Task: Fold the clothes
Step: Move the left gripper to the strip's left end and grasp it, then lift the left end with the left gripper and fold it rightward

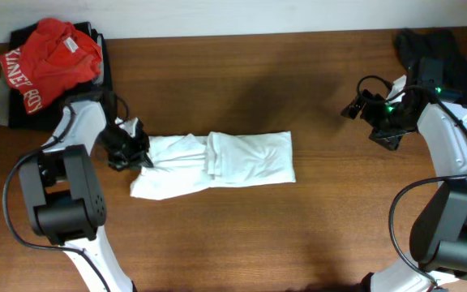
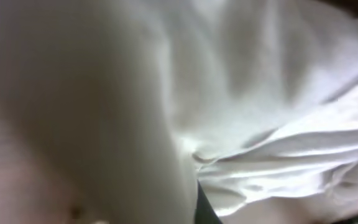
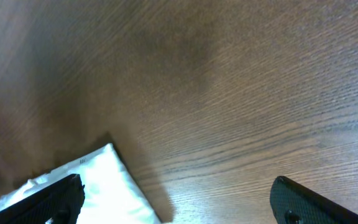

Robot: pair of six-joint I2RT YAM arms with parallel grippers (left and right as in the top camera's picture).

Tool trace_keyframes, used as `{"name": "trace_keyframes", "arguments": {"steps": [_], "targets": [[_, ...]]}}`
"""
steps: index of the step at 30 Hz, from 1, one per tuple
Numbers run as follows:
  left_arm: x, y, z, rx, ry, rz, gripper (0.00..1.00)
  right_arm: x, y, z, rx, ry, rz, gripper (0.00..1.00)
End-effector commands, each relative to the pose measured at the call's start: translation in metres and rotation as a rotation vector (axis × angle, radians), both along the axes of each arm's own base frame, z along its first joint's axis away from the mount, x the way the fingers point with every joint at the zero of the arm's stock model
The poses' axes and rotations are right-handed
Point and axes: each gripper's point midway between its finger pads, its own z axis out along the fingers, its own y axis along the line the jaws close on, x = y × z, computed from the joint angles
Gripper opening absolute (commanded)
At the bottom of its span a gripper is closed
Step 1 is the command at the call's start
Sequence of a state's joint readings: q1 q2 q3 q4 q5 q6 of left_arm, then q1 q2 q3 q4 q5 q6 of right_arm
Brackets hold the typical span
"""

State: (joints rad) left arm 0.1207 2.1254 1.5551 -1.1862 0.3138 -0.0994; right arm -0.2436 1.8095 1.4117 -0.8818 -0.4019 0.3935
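Observation:
The white T-shirt (image 1: 225, 161) lies in the middle of the wooden table (image 1: 298, 235), folded into a long, rumpled strip running left to right. My left gripper (image 1: 134, 152) is at the strip's left end, and the cloth bunches into it as if pinched. The left wrist view is filled by blurred white cloth (image 2: 260, 93) very close up, and its fingers barely show. My right gripper (image 1: 353, 107) is open and empty above bare wood, well right of the shirt. In the right wrist view its fingers (image 3: 178, 183) are wide apart, with a corner of the shirt (image 3: 107, 186) at lower left.
A red shirt with white lettering (image 1: 51, 57) lies on a dark garment (image 1: 104, 69) at the back left corner. Another dark garment (image 1: 448, 45) lies at the back right, behind the right arm.

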Motion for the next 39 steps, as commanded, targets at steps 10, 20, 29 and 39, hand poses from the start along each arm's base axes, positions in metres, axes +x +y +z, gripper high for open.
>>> {"name": "trace_keyframes", "arguments": {"steps": [10,20,29,39], "targets": [[0.035,-0.002,0.076,0.148,-0.076,-0.024,0.01,0.004,-0.003,0.007,-0.009,-0.018,-0.011,0.99],[0.026,-0.079,0.085,0.205,-0.125,-0.242,0.01,0.004,-0.003,0.007,-0.009,-0.018,-0.011,0.99],[0.025,-0.092,0.099,0.342,-0.168,-0.274,0.01,0.004,-0.003,0.007,-0.009,-0.018,-0.011,0.99],[0.034,-0.102,0.148,0.336,-0.261,-0.278,0.01,0.004,-0.003,0.007,-0.008,-0.018,-0.012,0.99]]}}
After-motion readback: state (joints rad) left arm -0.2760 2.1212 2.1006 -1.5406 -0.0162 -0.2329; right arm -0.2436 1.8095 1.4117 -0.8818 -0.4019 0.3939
